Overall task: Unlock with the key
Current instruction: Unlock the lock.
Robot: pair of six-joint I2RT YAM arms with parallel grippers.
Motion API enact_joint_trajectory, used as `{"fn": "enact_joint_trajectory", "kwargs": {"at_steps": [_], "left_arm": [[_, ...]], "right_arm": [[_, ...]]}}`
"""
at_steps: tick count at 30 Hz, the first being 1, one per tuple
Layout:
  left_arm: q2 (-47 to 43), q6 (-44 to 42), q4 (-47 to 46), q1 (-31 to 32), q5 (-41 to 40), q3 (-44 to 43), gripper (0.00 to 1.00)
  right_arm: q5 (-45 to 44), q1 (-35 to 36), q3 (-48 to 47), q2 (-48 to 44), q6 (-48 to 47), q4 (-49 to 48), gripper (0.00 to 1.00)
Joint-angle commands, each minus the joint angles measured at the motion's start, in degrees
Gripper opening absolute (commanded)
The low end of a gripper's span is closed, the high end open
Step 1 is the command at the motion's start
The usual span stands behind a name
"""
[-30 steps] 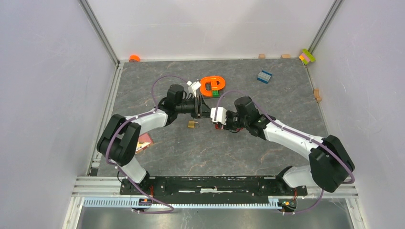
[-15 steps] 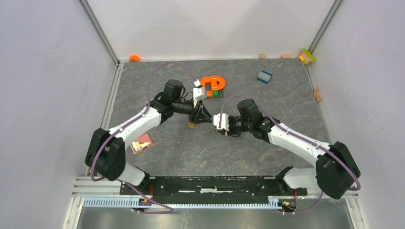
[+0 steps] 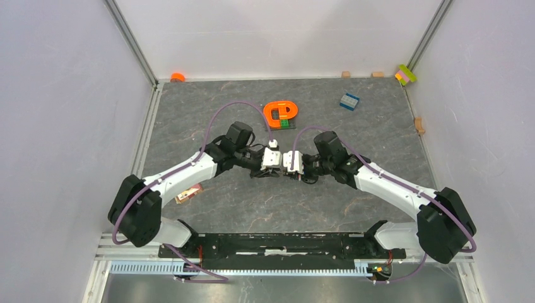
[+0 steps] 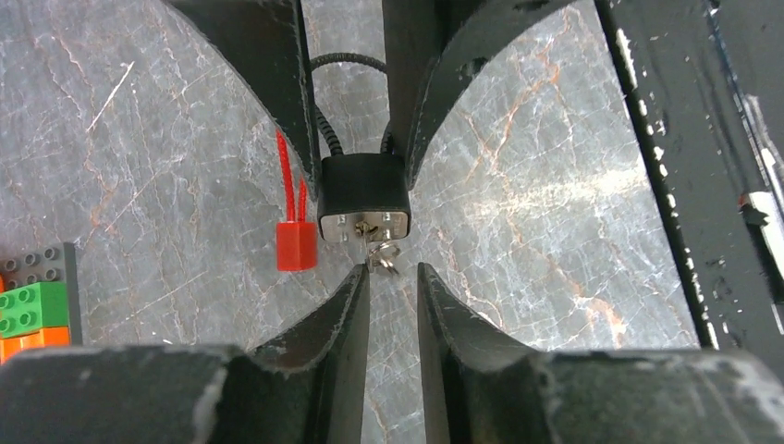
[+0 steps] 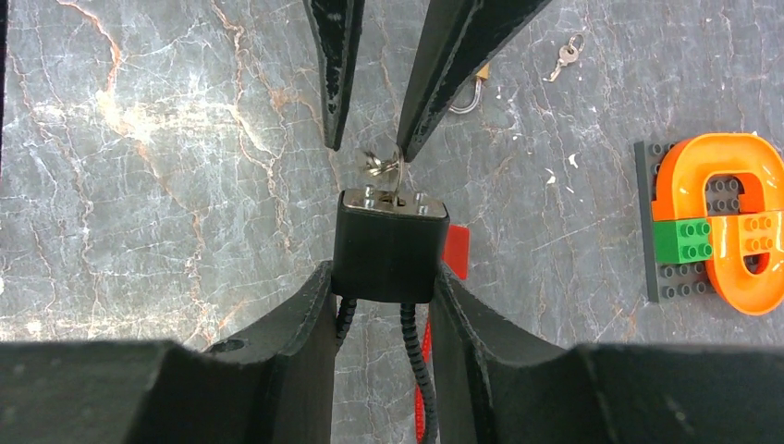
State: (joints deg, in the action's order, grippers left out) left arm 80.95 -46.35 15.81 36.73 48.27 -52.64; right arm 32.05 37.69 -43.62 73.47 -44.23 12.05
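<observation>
Swinging in from beside the orange bricks, the left arm has met the right one mid-surface, and its jaws have narrowed. Left claw is now slightly parted, its tips on either side of the key; one tip looks to touch the key, with a gap at the other, so no firm pinch shows. That key sits in the keyhole of the black lock. Right claw clamps the lock's body by its sides, above the surface, keyhole facing the left claw. A red tag hangs beside the lock, and a spare key lies on the surface beyond.
</observation>
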Motion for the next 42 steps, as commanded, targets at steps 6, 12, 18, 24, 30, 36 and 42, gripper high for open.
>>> {"fn": "enact_joint_trajectory", "kwargs": {"at_steps": [6, 12, 18, 24, 30, 36, 42], "left_arm": [[-0.3, -5.3, -5.9, 1.1, -2.8, 0.8, 0.29], [-0.6, -5.3, -7.6, 2.1, -3.4, 1.8, 0.28], [-2.1, -7.5, -9.8, 3.4, -4.7, 4.8, 0.16], [-4.6, -10.8, -13.5, 4.4, -6.0, 8.7, 0.04], [-6.4, -16.1, -14.8, 6.3, -9.2, 11.6, 0.02], [-7.5, -19.0, -15.5, 7.6, -12.8, 13.0, 0.03], [-8.4, -19.4, -15.5, 7.5, -15.2, 13.4, 0.22]], "right_arm": [[2.2, -0.4, -0.6, -0.7, 0.3, -1.2, 0.0], [2.8, -0.6, -0.7, -0.2, 0.4, -1.1, 0.0], [3.6, -1.0, -1.0, 0.0, 1.0, -1.0, 0.0], [5.1, -1.6, -1.7, 1.0, 1.6, -0.3, 0.0], [6.9, -1.8, -2.3, 2.4, 2.6, 0.1, 0.0], [8.1, -1.9, -2.8, 3.3, 3.0, 0.5, 0.0], [8.5, -2.0, -2.8, 3.6, 3.0, 0.6, 0.0]]}}
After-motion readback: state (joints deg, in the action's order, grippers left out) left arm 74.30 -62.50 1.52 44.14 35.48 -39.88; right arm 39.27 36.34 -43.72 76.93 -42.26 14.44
